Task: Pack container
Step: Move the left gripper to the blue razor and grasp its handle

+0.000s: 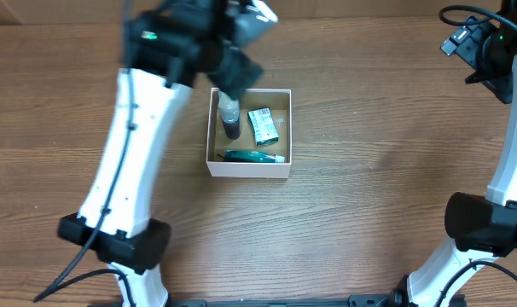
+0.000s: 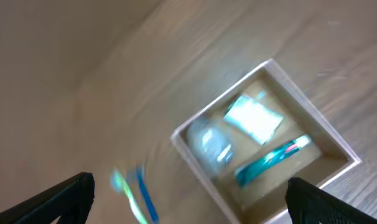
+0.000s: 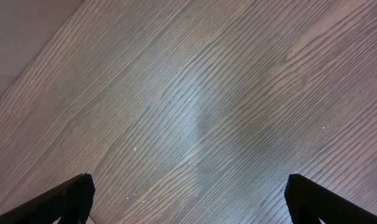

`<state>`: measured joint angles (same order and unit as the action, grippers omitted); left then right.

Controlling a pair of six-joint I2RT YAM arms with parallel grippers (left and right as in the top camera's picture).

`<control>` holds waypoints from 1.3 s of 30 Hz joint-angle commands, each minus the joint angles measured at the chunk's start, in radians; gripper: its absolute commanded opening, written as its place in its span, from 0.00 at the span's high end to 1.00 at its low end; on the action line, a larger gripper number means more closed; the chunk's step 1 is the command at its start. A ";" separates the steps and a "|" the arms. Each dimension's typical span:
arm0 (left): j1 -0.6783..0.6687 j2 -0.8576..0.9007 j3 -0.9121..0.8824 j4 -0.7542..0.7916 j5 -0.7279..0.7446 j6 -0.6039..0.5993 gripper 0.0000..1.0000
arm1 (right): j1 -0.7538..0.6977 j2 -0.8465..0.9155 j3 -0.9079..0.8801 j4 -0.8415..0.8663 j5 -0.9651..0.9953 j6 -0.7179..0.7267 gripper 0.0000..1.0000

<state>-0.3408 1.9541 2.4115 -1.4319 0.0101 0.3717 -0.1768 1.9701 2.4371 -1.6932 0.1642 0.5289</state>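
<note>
The container [image 1: 248,170], a square white-walled box with a brown floor, sits mid-table. It holds a clear bottle with a dark lower part, a green-and-white packet [image 1: 263,125] and a teal tube [image 1: 254,157]. The left arm's dark end [image 1: 233,64] hangs over the box's far-left corner. In the blurred left wrist view my left gripper [image 2: 190,182] is open and empty above the container [image 2: 316,115]. Two thin items, one green and one blue, lie on the table outside its wall. My right gripper [image 3: 188,183] is open and empty over bare wood.
The right arm [image 1: 480,47] is raised at the far right corner of the wooden table [image 1: 369,196]. The left arm's white link [image 1: 130,145] runs along the left of the box. Both arm bases stand at the near edge.
</note>
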 commanded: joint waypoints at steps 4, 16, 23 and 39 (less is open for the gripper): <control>0.386 0.068 -0.060 -0.085 0.193 -0.327 0.00 | -0.003 -0.010 0.004 0.004 0.006 0.006 0.00; 0.430 0.238 -0.465 0.136 0.196 -0.297 0.11 | -0.003 -0.010 0.004 0.004 0.006 0.006 0.00; 0.425 0.364 -0.467 0.159 0.162 -0.298 0.18 | -0.003 -0.010 0.004 0.004 0.006 0.006 0.00; 0.364 0.380 -0.500 0.284 -0.040 -0.315 0.34 | -0.003 -0.010 0.004 0.004 0.006 0.006 0.00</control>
<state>0.0616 2.3241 1.9320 -1.1614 0.0223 0.0719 -0.1768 1.9701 2.4371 -1.6932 0.1642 0.5285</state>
